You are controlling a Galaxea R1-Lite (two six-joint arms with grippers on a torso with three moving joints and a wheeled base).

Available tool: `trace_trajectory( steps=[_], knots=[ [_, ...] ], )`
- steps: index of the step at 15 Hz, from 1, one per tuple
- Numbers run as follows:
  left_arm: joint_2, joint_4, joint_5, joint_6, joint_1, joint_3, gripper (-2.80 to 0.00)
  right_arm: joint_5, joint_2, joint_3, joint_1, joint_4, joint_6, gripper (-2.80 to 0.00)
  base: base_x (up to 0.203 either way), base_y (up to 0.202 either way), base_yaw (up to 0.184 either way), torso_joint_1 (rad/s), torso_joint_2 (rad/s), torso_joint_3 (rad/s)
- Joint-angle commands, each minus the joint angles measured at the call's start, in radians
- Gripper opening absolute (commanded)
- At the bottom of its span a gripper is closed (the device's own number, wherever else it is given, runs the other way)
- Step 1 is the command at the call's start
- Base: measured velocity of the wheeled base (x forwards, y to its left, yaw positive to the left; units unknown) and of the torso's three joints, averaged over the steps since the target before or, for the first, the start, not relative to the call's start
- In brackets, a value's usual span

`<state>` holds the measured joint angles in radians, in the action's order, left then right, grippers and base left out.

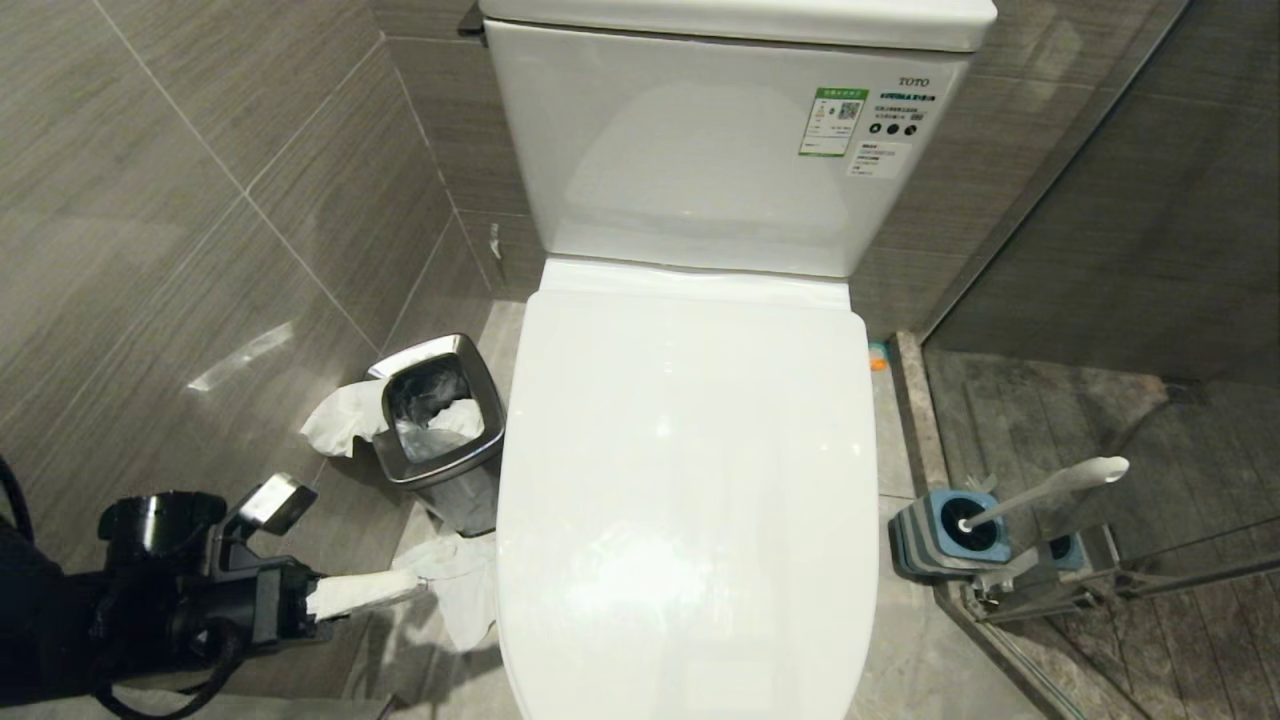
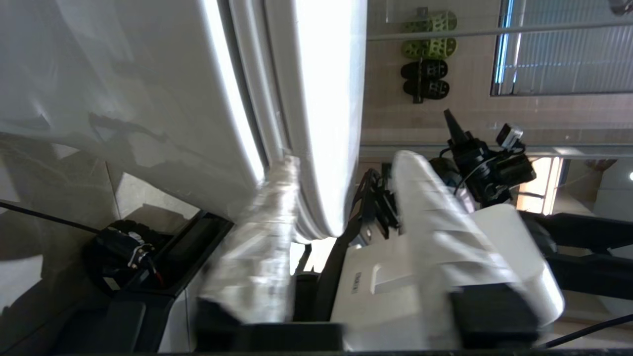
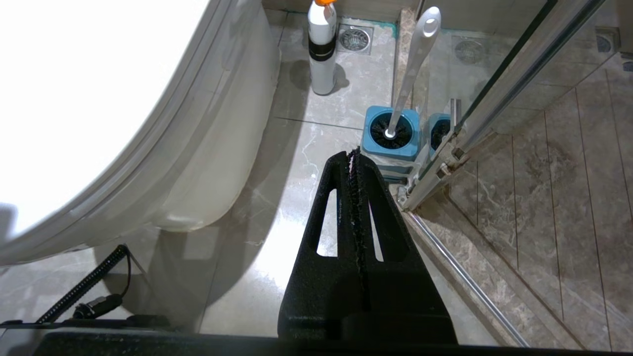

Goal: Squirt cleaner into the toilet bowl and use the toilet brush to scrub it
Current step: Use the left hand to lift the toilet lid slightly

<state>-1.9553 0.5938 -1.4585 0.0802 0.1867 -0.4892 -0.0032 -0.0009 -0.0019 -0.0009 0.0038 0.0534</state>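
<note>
Left hand (image 1: 400,590) parted beside the closed toilet bowl (image 1: 690,480), toilet brush (image 1: 1040,492) in holder (image 1: 940,535)

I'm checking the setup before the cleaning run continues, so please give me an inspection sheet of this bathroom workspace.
Surface: grey tiled floor, no spill seen.
Job's things: toilet bowl with lid down; toilet brush standing in its blue holder; cleaner bottle on the floor beside the toilet.
Clutter: chrome waste bin with tissue hanging out; more tissue on the floor.
Grippers: left gripper open, one finger at the lid's edge; right gripper shut, empty, above the floor.
Cables: black cable near the toilet base.
Surroundings: glass shower door, tiled walls.
</note>
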Motion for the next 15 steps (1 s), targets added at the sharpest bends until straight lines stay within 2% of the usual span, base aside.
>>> trace_trajectory(
  steps=[1, 6, 15],
  knots=[
    [-0.065, 0.069, -0.007, 0.004, -0.024, 0.007, 0.0, 0.0, 0.001, 0.0, 0.001, 0.001, 0.0, -2.8, 0.0, 0.0, 0.0, 0.0, 0.0, 0.0],
    [-0.065, 0.089, -0.013, 0.009, -0.061, 0.045, 0.0, 0.0, 0.001, 0.0, -0.001, -0.001, 0.0, -2.8, 0.0, 0.0, 0.0, 0.0, 0.0, 0.0],
    [-0.064, 0.094, 0.001, 0.001, -0.135, 0.046, 0.0, 0.0, 0.001, 0.0, 0.0, 0.001, 0.0, -2.8, 0.0, 0.0, 0.0, 0.0, 0.0, 0.0]
  ],
)
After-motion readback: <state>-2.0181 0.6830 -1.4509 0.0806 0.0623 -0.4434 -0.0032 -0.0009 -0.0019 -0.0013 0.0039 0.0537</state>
